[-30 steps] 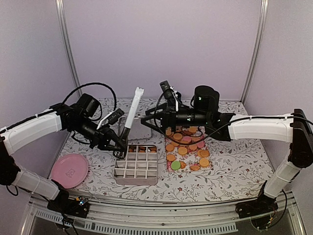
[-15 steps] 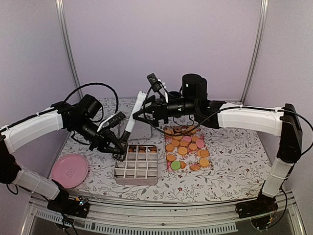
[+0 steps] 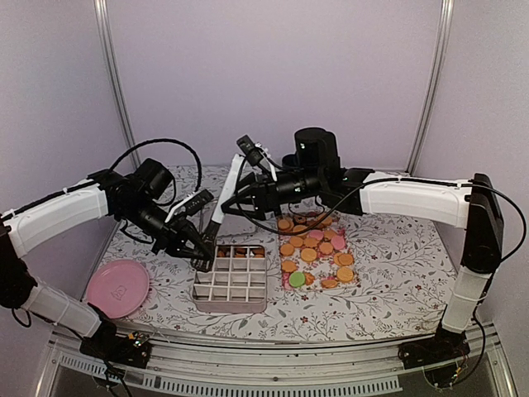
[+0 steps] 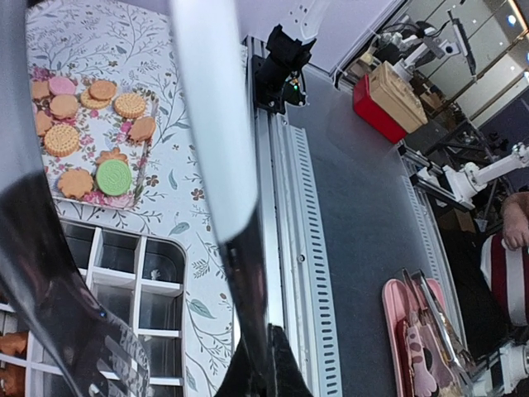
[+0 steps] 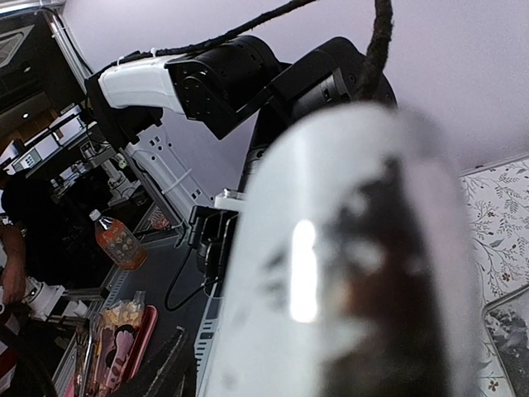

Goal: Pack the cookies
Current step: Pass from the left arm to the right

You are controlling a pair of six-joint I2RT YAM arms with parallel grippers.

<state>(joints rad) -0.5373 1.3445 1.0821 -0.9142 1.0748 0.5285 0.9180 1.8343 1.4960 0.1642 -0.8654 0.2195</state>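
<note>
The cookies [image 3: 314,248], mostly orange with a few pink and one green [image 3: 297,279], lie on a flowered mat right of the white compartment tray [image 3: 231,285]. A few more sit in the tray's back row [image 3: 235,251]. The left wrist view shows the mat's cookies [image 4: 83,124] too. My left gripper [image 3: 201,256] [image 4: 277,331] is shut on the black lower end of a long white tool [image 3: 225,186] [image 4: 211,124] that slants up over the tray's far left corner. My right gripper [image 3: 241,178] reaches in from the right with its jaws apart around the tool's upper part. That white tool [image 5: 347,265] fills the right wrist view.
A pink plate [image 3: 118,287] lies at the front left. A clear plastic piece [image 3: 241,217] lies flat just behind the tray. The right arm stretches across above the cookie mat. Purple walls close the back and both sides.
The right arm has moved slightly left to the white tool's upper part, and its jaws have narrowed. The left gripper and the tool have stayed put.
</note>
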